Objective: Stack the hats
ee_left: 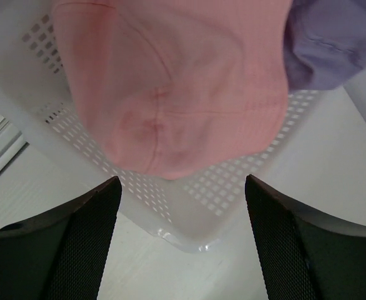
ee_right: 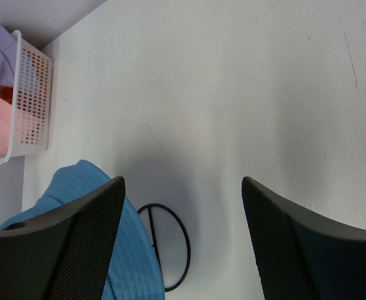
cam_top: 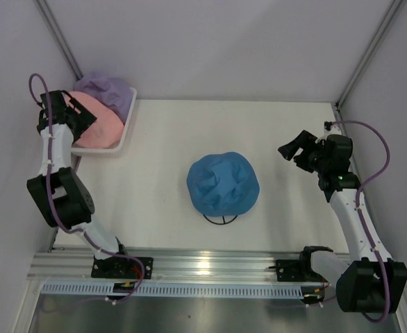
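Fabric this floppy wants a deep pinch. As I judge it, the left gripper [ee_left: 181, 181], spread and empty, should drop onto the crown of the pink hat [ee_left: 170, 94] and close on a fold rather than the brim, then lift straight up to clear the basket [ee_left: 189, 212] wall. The pink hat lies in that basket at ten o'clock on the table [cam_top: 169, 139], with the lavender hat [cam_top: 106, 90] touching it at eleven. The blue hat [cam_top: 222, 183] sits domed and creased over a thin wire stand [cam_top: 221, 220] near the centre. The right gripper [ee_right: 183, 181], spread and empty, hangs at three o'clock, well apart. The basket is stiff white plastic mesh and the hats are soft stitched cloth.
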